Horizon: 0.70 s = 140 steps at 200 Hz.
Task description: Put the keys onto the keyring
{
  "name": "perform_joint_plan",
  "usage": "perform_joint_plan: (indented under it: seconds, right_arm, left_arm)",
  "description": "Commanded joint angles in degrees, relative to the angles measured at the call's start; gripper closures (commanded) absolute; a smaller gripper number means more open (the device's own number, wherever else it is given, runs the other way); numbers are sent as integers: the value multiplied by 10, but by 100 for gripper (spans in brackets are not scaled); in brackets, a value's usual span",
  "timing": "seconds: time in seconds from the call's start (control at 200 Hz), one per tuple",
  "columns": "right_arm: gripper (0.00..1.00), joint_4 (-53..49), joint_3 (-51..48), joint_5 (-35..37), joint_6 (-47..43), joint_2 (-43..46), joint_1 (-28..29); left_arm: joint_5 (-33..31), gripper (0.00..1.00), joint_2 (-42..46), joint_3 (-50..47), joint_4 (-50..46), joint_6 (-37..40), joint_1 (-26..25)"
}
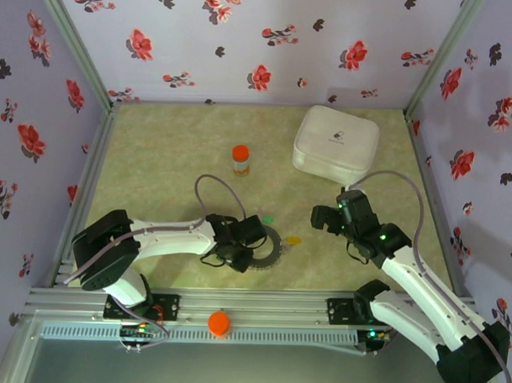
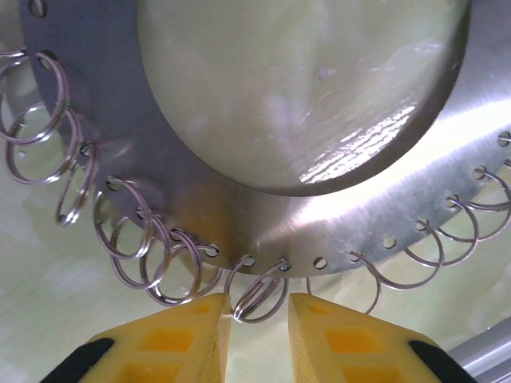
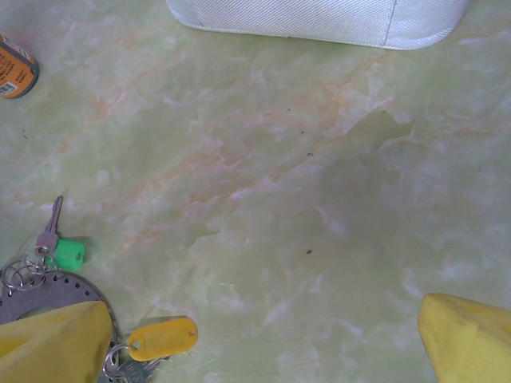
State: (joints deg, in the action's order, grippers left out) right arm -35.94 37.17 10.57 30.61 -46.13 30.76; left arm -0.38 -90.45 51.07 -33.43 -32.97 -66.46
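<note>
On the left half of the worktop [image 1: 173, 155], the left end effector [image 1: 237, 251] sits down on the near-left part of the keyring [image 1: 273, 248], covering that part in the overhead view. Its wrist camera shows the keyring [image 2: 239, 199] as a flat grey metal plate with a wide round hole and a row of small punched holes along the rim. Many of these holes carry thin split rings [image 2: 152, 263]. The left end effector [image 2: 259, 319] has its yellow fingertips [image 2: 200, 323] a narrow gap apart with one split ring between them, touching the left tip. Whether it is pinched cannot be told.

At the near edge, an orange round thing [image 1: 219, 323] rests on the metal rail [image 1: 277, 308]. Beyond the keyring stands an orange-capped bottle [image 1: 240, 160]; its label print [image 3: 14, 68] is too small to read.

A green-headed key [image 1: 268, 218] lies at the keyring's far rim and a yellow-tagged key [image 1: 295, 240] just to its right. From the right wrist, the green-headed key [image 3: 68, 254] and the yellow-tagged key [image 3: 162, 338] both touch the fringe of rings. Whether they are threaded on is unclear.

Right of them, the right end effector [image 1: 325, 217] hangs spread wide and empty, its left fingertip over the keyring's edge in its own view [image 3: 259, 343]. A white box [image 1: 335, 144] lies behind it, its small dark logo unreadable.
</note>
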Motion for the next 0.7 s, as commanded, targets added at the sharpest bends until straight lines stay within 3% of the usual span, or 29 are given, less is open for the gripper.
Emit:
perform_joint_plan:
  seconds: [0.0,0.325,0.48,0.695]
  right_arm:
    - [1,-8,-10,14,7,3,4]
    - [1,-8,-7,13,0,-3,4]
    - [1,-8,-7,13,0,-2,4]
    - [1,-11,-5,16,-2,1,4]
  left_arm:
    - [-14,73,4,23,-22,27,-6]
    - [-23,73,-51,80,-74,84,-6]
    - [-60,63,-56,92,-90,84,-5]
    - [-59,65,-57,88,-95,76,-5]
